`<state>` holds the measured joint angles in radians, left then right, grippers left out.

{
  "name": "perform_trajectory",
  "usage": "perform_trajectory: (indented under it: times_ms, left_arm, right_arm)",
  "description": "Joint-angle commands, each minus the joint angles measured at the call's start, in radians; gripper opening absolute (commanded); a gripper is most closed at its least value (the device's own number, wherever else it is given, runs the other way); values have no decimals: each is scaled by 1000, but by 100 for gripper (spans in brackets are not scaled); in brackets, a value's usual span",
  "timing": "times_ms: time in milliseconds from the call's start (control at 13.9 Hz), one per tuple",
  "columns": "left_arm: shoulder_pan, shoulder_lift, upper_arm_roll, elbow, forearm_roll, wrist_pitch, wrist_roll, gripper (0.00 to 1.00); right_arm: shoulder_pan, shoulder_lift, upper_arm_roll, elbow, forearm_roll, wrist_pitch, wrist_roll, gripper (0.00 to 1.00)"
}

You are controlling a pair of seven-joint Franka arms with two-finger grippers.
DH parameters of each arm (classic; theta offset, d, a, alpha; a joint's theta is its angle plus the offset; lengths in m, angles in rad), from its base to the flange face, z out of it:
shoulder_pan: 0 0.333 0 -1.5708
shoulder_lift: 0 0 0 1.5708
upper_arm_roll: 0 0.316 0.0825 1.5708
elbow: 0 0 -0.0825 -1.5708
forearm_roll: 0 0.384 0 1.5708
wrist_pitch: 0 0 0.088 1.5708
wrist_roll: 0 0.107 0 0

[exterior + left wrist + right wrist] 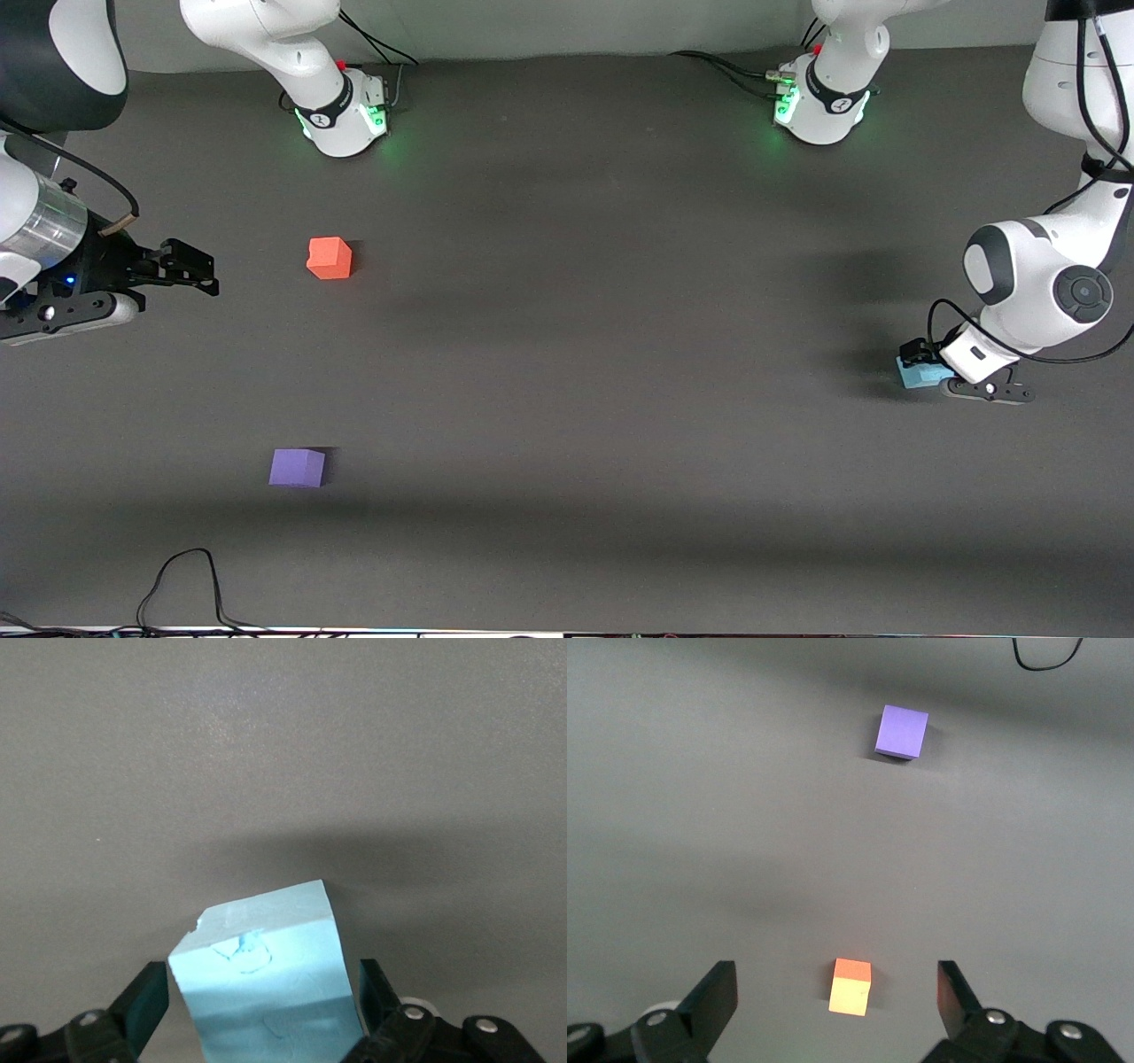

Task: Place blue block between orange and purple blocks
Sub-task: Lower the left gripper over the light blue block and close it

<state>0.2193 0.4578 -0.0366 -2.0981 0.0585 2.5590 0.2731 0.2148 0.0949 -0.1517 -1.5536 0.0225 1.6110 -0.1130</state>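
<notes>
The blue block (912, 377) (266, 992) rests on the dark table at the left arm's end. My left gripper (926, 368) (263, 1010) is down around it, open, a finger (146, 1001) close on each side with slim gaps. The orange block (330, 258) (850, 988) sits toward the right arm's end. The purple block (297, 467) (902, 731) lies nearer the front camera than the orange one, with bare table between them. My right gripper (199, 266) (835, 1001) hangs open and holds nothing, over the table's right-arm end beside the orange block.
Both arm bases (345, 115) (819, 106) stand along the table's back edge. A black cable (186, 585) (1045, 656) loops on the table near the front edge, nearer the camera than the purple block.
</notes>
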Motion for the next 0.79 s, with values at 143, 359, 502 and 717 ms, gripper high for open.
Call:
perform_trajectory:
  times_ms: [143,359,502,717]
  left_arm:
    - [0,24,-3,18,-3,-17,-70,71]
    - [-6,22,-3,24,-5,-19,-91,56]
    - [-8,15,-3,74,-3,-63,-83,56]
    - [-26,-13,-23,289,-2,-390,-95,56]
  right_arm:
    - [4,19,-11,32,17,6,7,100]
    - [3,19,-9,32,17,10,7,100]
    - [3,19,-9,32,17,12,7,100]
    - [5,19,-8,32,19,13,9,100]
